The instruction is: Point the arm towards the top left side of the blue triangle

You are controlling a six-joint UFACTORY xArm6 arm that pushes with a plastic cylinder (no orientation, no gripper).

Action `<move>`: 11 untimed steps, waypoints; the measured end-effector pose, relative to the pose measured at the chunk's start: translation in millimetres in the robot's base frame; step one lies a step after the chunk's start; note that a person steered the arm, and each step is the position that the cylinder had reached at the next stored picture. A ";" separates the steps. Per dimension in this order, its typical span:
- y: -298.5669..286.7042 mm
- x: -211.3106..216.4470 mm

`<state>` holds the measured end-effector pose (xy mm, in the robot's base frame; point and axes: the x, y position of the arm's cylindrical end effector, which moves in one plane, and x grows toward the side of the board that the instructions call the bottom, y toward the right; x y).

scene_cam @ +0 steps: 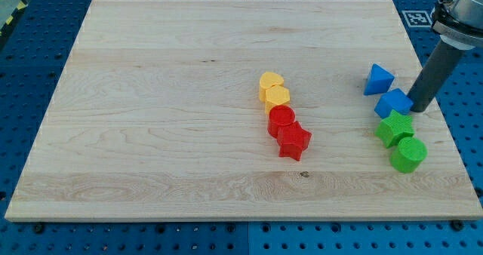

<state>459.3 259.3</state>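
eight blocks sit on the worktop (151, 134), and we take them from the near edge outward. nearest, at the view's right, is the green cylinder (408, 155), with the green star-like block (395, 127) touching it at about 11 o'clock. toward the middle lies a chain: the red star (294, 142), the red cylinder (281, 120), then two yellow heart-like blocks (275, 96) (271, 81) running up at 11 o'clock. above the green pair sits a blue block (392, 102), its shape unclear, and my tip (416, 109) is moving just beside it at 3 o'clock, seemingly touching. farthest is the blue triangle (378, 79), at 10 o'clock from the tip.

we carry no claw, only a rod, so nothing opens or closes here.

to do this well, we judge the tip should not cut straight across, since the blue block stands between. better to swing out toward 12 o'clock, pass beyond the triangle with a gap, then settle at its 10 o'clock corner, stopping short of contact so it stays put.
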 end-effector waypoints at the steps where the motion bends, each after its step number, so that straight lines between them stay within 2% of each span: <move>1: 12.3 -22.9; 3: 14.7 -57.9; 4: 14.7 -105.1; 5: -1.8 -128.0; 6: -37.0 -118.9; 11: -68.8 -86.3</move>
